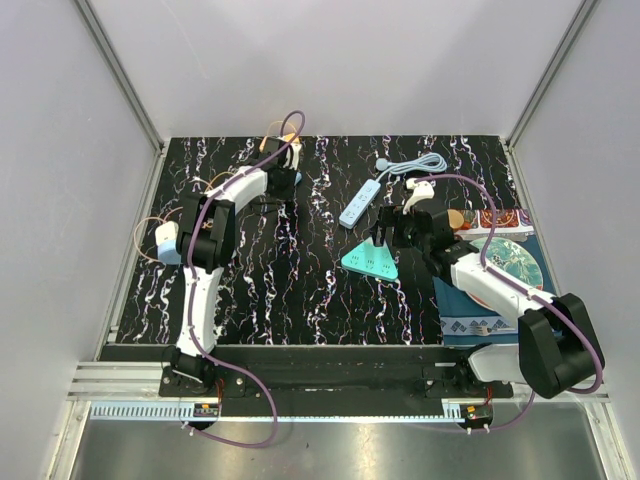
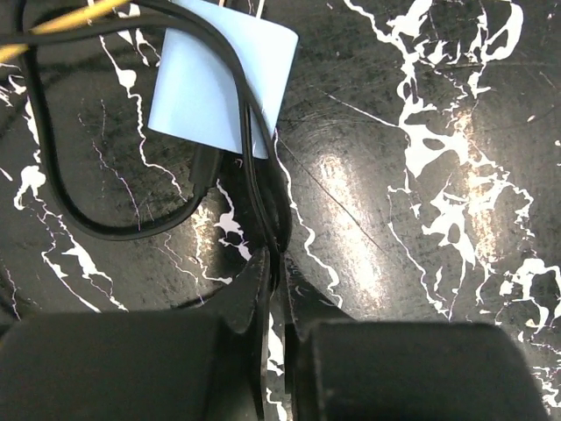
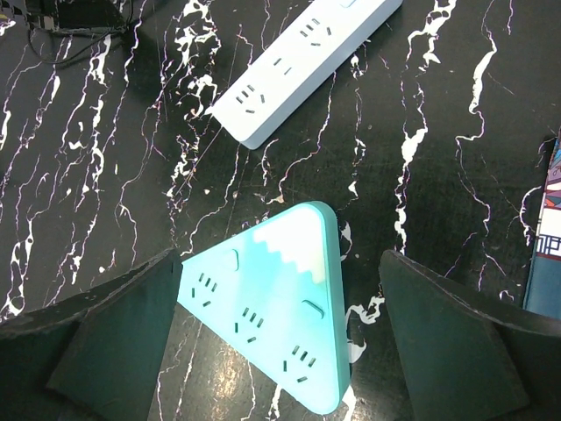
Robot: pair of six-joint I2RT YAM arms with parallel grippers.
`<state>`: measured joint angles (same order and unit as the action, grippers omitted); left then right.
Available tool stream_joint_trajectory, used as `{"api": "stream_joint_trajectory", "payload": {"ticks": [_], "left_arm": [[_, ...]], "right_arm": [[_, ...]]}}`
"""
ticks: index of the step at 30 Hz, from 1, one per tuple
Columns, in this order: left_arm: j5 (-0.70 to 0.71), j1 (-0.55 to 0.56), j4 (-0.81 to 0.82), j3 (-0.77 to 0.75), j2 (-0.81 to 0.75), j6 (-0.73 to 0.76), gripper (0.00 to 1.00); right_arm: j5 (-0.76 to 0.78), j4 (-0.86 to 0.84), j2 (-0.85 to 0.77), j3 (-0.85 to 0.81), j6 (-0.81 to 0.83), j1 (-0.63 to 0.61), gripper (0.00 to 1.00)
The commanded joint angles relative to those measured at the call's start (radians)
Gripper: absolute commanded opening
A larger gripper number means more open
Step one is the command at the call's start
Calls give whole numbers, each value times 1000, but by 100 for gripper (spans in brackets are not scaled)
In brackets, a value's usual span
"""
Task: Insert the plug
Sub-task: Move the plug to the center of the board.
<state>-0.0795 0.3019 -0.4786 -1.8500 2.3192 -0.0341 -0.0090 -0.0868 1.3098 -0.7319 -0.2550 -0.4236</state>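
Observation:
The plug is a pale blue block lying on the black marbled table, metal prongs pointing away from the camera. Its black cable loops to the left and runs back between my left gripper's fingertips, which are shut on it just behind the plug. In the top view that gripper sits at the far left-centre of the table. My right gripper is open, its fingers either side of a teal triangular socket block, not touching it. A white power strip lies beyond it.
The white strip's grey cord coils at the back right. A patterned plate on a blue cloth lies along the right edge. A white and pale blue block with a thin orange wire sits by the left wall.

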Motion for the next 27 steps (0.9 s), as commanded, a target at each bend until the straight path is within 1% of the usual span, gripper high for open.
{"api": "stream_joint_trajectory", "payload": {"ticks": [1,3,4,6,7,9,10,12,13,15,16,18,19,21,22,24,25,27], "left_arm": [[-37,8,-40,58,-50,-4,0],[-39,20,-43,103,-87,-15,0],[-36,26,-43,130,-133,-32,0],[-29,46,-40,221,-181,-59,0],[-28,61,-41,286,-228,-88,0],[-32,78,-41,357,-279,-119,0],[-37,97,-40,430,-332,-154,0],[-52,115,-35,512,-391,-193,0],[-57,137,-28,596,-455,-228,0],[-59,161,-20,679,-521,-260,0],[-66,189,-20,755,-582,-288,0],[-72,221,-23,826,-645,-308,0],[-72,258,-25,892,-709,-337,0],[-77,299,-25,954,-805,-380,0],[-85,337,-32,1003,-836,-398,0],[-86,380,-41,1061,-920,-452,0],[-85,428,-46,1075,-946,-466,0],[-66,471,-66,1095,-1013,-504,0]], "right_arm": [[12,-57,-26,11,-3,-4,100],[12,-57,-35,12,-4,-4,100],[6,-57,-37,12,-7,-4,100],[-14,-59,-47,15,-9,-4,100],[-19,-62,-49,17,-12,-3,100],[-29,-59,-58,19,-13,-4,100],[-32,-56,-61,17,-15,-4,100],[-36,-51,-73,19,-15,-4,100],[-39,-48,-78,17,-16,-4,100],[-46,-41,-86,19,-18,-4,100],[-49,-41,-89,17,-17,-4,100],[-57,-36,-93,17,-20,-4,100],[-60,-33,-92,14,-21,-3,100],[-77,-21,-92,12,-20,-4,100],[-83,-15,-95,5,-17,-4,100],[-95,5,-95,0,-9,-4,100],[-98,13,-95,-6,-6,-4,100],[-101,38,-96,-14,0,-4,100]]}}
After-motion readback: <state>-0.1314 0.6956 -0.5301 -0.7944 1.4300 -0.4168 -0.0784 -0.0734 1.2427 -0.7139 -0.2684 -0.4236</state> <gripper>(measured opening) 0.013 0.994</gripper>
